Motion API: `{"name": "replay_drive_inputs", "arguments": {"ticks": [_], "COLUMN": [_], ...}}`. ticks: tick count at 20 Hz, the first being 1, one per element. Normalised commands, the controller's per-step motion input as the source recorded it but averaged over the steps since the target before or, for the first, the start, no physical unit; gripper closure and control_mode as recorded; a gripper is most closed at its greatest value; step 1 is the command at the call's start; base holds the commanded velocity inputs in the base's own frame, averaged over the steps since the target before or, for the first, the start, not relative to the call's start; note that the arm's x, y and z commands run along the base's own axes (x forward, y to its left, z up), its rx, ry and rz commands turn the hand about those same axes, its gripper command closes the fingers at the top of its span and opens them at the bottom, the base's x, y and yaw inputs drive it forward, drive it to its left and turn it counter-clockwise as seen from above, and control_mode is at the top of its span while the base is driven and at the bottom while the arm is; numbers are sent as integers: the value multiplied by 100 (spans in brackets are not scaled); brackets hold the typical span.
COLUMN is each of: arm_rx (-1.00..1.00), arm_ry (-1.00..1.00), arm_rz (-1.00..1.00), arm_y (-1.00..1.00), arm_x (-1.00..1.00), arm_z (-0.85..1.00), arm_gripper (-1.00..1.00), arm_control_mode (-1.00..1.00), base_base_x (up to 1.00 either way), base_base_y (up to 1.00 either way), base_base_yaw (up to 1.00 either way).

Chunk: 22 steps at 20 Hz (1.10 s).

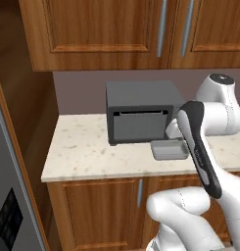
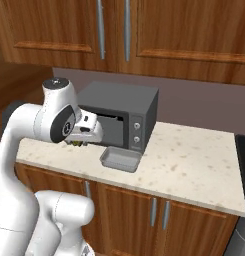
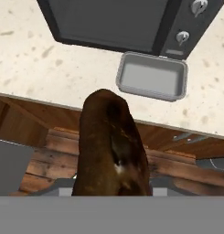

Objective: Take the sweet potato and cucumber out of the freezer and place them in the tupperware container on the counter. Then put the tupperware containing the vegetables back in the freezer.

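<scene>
So the dark reddish-brown stubby sweet potato sits clamped in the gripper, jaws partly closed around it, hanging over the near edge of the beige speckled stone counter; the small shallow grey tupperware container sits further in on the counter, apart from the potato, just in front of the dark-grey boxy microwave.

A home kitchen: speckled stone counter, wooden cabinets (bar handles), a microwave
</scene>
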Motion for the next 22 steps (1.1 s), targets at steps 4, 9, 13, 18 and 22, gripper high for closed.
{"name": "replay_drive_inputs", "arguments": {"ticks": [4, 9, 13, 18, 22], "arm_rx": [0, 0, 0, 0, 0], "arm_ry": [6, 1, 0, 0, 0], "arm_rz": [8, 2, 1, 0, 5], "arm_y": [-18, -32, -31, -17, 0], "arm_x": [70, 45, 12, 23, 50], "arm_z": [-80, -66, -43, -42, -28], "arm_gripper": [100, 100, 100, 100, 100], "arm_control_mode": [-100, -100, -100, -100, -100], "base_base_x": [0, 0, 0, 0, 0], "base_base_y": [0, 0, 0, 0, 0], "base_base_yaw": [0, 0, 0, 0, 0]}}
